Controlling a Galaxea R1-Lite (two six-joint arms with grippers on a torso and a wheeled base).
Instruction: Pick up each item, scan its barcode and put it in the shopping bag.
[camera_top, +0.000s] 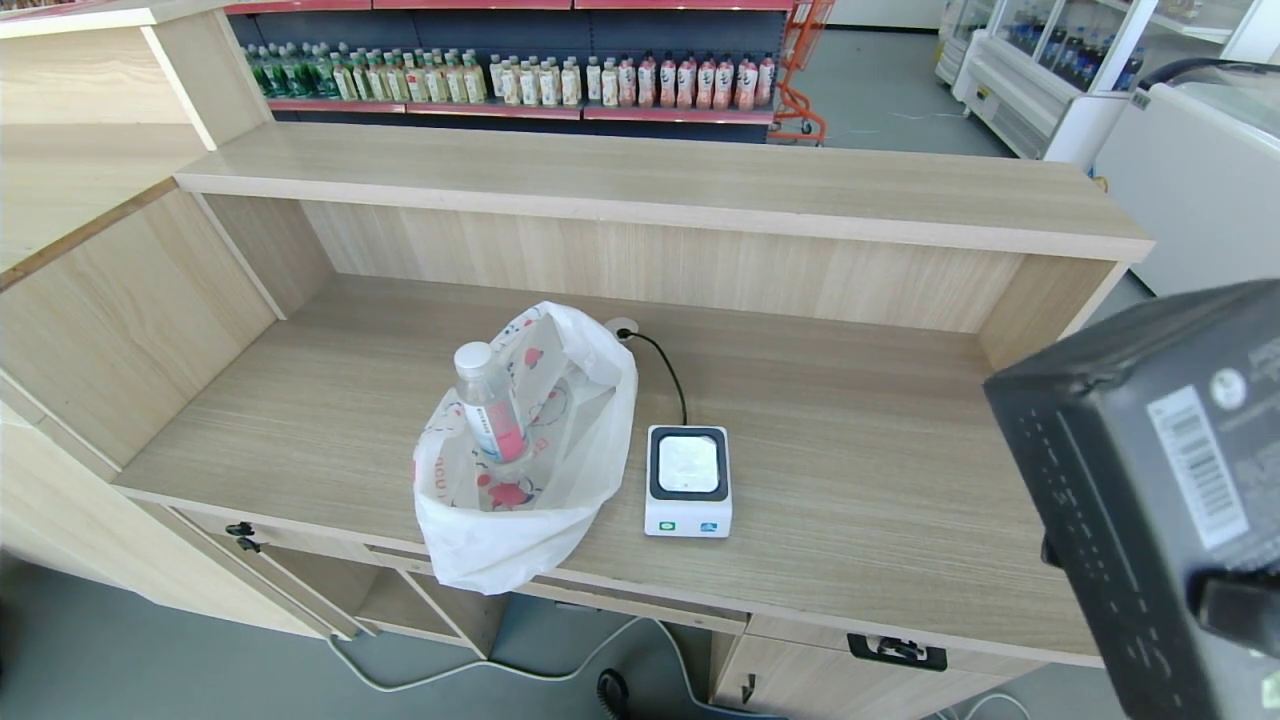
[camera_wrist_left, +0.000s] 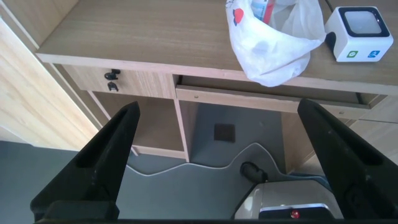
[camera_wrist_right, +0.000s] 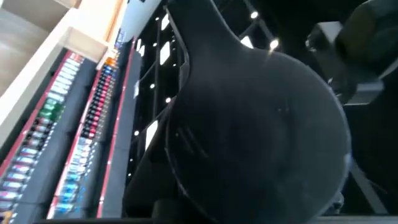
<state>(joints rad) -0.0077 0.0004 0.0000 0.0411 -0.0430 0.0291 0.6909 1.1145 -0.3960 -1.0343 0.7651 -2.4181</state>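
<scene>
While one bottle (camera_top: 487, 400) sat in the shopping bag (camera_top: 520, 520), a dark box (camera_top: 1150, 480) hung unbagged.
The left gripper (camera_wrist_left: 217, 109) fingers (camera_wrist_left: 106, 162) were apart, empty; the box's hold could not be told.

left hand (camera_wrist_left: 217, 104) | two black fingers (camera_wrist_left: 102, 165), flat, tapering | right hand (camera_top: 1238, 610) | black, apparently blocky

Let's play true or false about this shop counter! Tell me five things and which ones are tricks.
1. A bottle is inside the white bag. True.
2. The scanner sits on the bag's left. False: it sits on the bag's right, on the counter.
3. The black box lies flat on the counter. False: it is up in the air on the right, close to the head camera.
4. The left end effector is open. True.
5. The black box shows a barcode label. True.
</scene>
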